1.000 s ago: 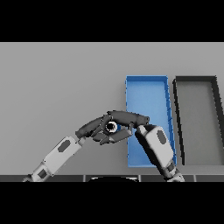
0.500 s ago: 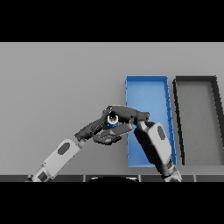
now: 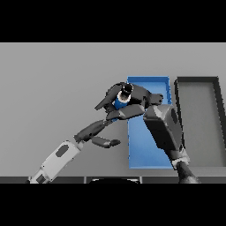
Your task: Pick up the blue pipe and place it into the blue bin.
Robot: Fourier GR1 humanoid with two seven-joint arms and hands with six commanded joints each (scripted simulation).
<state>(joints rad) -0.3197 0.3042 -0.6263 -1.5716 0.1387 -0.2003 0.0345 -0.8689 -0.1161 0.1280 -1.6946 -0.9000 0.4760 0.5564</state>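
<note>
Gripping the pipe point(image 3: 122, 98) with curled fingers, the right hand point(image 3: 132, 102) holds it above the blue bin's point(image 3: 145, 148) left edge — off the table point(image 3: 53, 84). Left hand point(image 3: 102, 134) — fingers relaxed, holding nothing — hangs beside the bin; dark bin point(image 3: 198, 128) at right.

Plain grey table point(image 3: 57, 79), flat even light, no shadows

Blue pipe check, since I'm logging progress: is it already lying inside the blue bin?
No, the blue pipe is held in the right hand at the blue bin's left edge.
</note>
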